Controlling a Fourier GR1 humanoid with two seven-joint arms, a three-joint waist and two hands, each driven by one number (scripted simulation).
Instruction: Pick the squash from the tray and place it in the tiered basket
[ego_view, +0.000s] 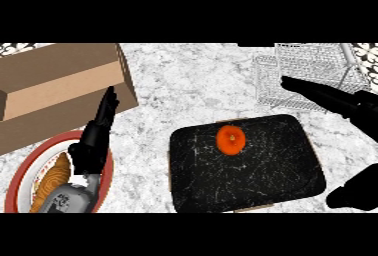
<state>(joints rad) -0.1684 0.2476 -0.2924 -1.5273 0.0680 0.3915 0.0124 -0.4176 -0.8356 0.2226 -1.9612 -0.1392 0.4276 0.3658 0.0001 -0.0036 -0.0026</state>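
An orange squash (231, 139) lies on the black marbled tray (251, 175) near its far edge, in the middle of the head view. The white wire tiered basket (306, 75) stands at the far right of the counter. My right hand (336, 100) stretches in from the right edge, fingers straight, its tips in front of the basket and to the upper right of the squash, apart from it. My left hand (94, 135) rests open at the left, fingers pointing up, over a plate's edge.
A brown cardboard-coloured box (59, 95) fills the far left. A red-rimmed plate (29, 175) with a white centre and a brown item on it lies at the lower left under my left forearm. A dark shape (358, 192) shows at the lower right edge.
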